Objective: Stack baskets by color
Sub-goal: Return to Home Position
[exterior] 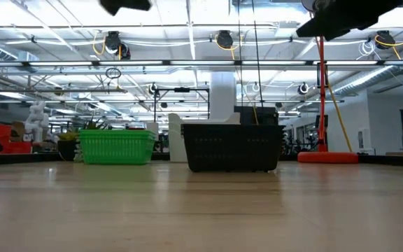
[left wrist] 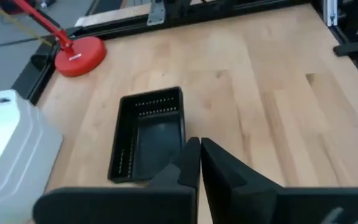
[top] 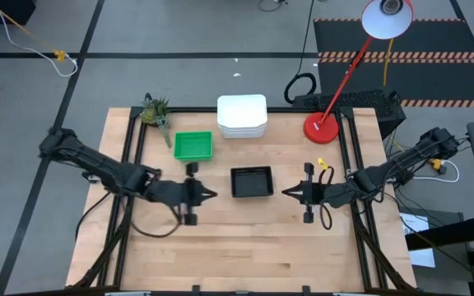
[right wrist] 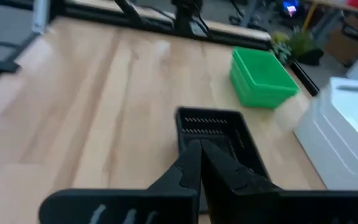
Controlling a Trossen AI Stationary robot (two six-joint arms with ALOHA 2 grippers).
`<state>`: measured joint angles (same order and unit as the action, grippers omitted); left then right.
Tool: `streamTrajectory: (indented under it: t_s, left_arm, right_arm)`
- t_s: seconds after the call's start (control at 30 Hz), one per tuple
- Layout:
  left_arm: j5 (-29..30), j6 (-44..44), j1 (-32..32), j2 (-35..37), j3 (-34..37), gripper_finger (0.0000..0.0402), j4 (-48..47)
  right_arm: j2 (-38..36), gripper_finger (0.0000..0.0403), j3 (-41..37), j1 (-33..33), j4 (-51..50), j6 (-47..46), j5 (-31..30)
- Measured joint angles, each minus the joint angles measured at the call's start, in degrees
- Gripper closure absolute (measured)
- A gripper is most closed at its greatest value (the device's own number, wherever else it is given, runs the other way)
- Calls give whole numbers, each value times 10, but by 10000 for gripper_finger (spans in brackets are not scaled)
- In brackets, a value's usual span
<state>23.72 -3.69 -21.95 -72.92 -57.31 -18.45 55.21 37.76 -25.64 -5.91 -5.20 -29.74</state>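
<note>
A black basket (top: 251, 182) rests flat on its bottom at the middle of the table. A green basket (top: 192, 146) sits to its far left, and a stack of white baskets (top: 242, 116) stands at the far edge. My left gripper (top: 211, 195) hovers shut just left of the black basket (left wrist: 146, 135) and points at it. My right gripper (top: 286, 192) hovers shut just right of the black basket (right wrist: 219, 134) and also points at it. Both are raised above the table, and neither has anything between its fingers.
A red round lamp base (top: 321, 127) with a slanting red stem stands at the far right. A small green plant (top: 155, 110) sits at the far left corner. A black frame (top: 138, 140) runs along the table's sides. Bare wood (top: 245, 247) lies toward the near edge.
</note>
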Motion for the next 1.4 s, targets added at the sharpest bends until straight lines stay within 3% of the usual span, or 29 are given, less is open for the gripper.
streamTrajectory:
  t_s: [0.3,0.6,0.77,0.93,1.13,1.4]
  left_arm:
    - [4,44,-16,137,135,395,95]
    - [4,62,0,204,272,391,233]
    - [-12,60,9,225,317,395,265]
    - [-12,51,13,243,345,382,267]
    - [-13,58,13,259,394,398,326]
    - [-19,75,13,286,455,386,405]
  right_arm:
    - [-70,401,-104,-5,112,65,52]
    - [-191,401,-257,45,260,136,124]
    - [-258,401,-299,81,268,149,141]
    - [-301,401,-304,112,249,156,206]
    - [-326,401,-304,135,205,144,243]
    - [-328,401,-320,137,219,133,256]
